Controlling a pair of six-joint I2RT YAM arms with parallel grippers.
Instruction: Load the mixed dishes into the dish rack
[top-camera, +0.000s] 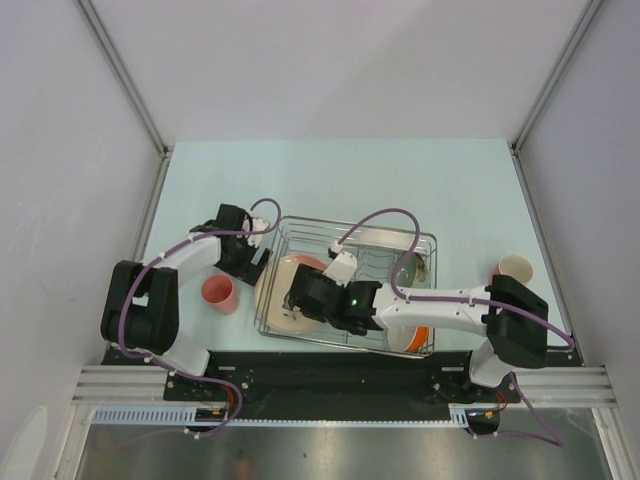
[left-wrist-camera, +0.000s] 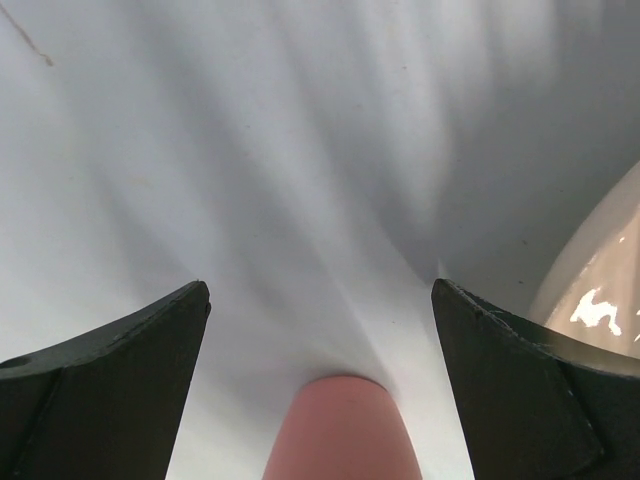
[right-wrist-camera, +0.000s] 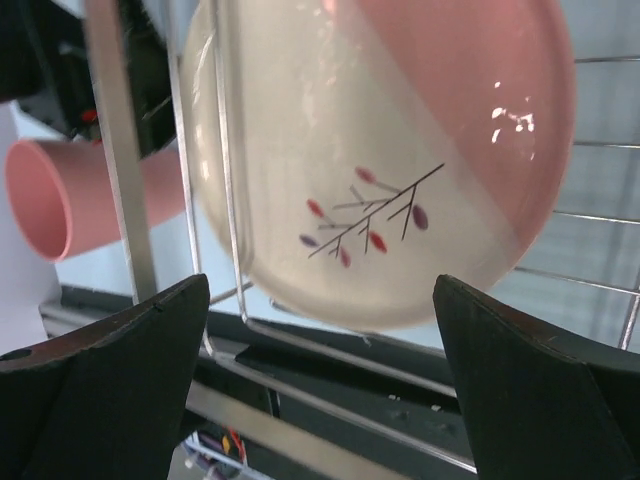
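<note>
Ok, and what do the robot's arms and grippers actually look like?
Both the left arm and right arm have white links with chunky black joints, and a lilac cable loops along each. A small green light glows near the right wrist. The left gripper and right gripper each have two dark, wedge-shaped fingers.

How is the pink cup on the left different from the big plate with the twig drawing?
The coral-pink cup sits on the table outside the silver wire rack; the big round plate is inside it. The cup is tube-shaped; the plate is wide and flat. The cup is all pink; the plate is half cream. Both have pink.
</note>
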